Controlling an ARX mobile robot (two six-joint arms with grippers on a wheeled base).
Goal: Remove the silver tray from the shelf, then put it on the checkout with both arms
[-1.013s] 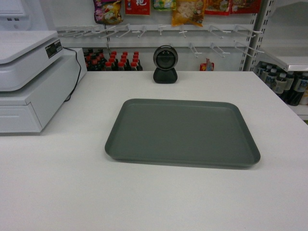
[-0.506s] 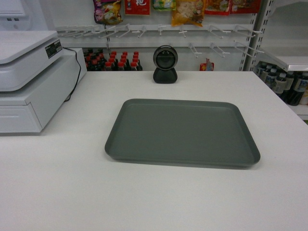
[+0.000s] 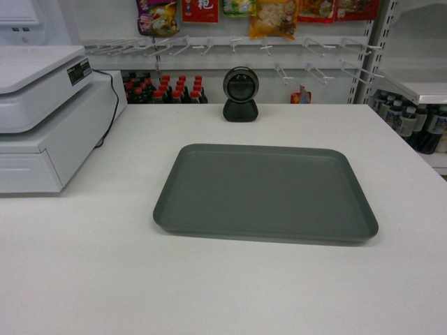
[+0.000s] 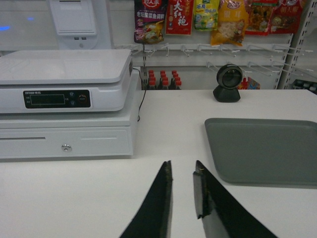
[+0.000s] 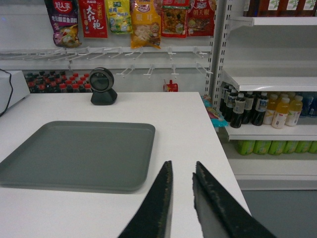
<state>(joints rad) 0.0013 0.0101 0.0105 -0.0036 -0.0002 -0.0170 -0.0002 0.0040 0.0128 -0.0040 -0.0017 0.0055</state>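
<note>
The silver tray (image 3: 265,192) lies flat on the white checkout (image 3: 209,293), empty, and nothing holds it. Neither gripper shows in the head view. In the left wrist view my left gripper (image 4: 182,163) hovers over bare countertop left of the tray (image 4: 267,148), its fingers a narrow gap apart with nothing between them. In the right wrist view my right gripper (image 5: 182,164) hangs over the counter near its right edge, right of the tray (image 5: 74,153), also slightly open and empty. The white shelf (image 5: 270,79) stands at the right.
A white cash register (image 3: 42,112) sits on the counter's left, its cable trailing back. A black round scanner (image 3: 240,94) stands at the far edge behind the tray. Bottles (image 5: 257,109) fill the lower shelves at right. Snack packs (image 3: 272,14) hang on hooks behind.
</note>
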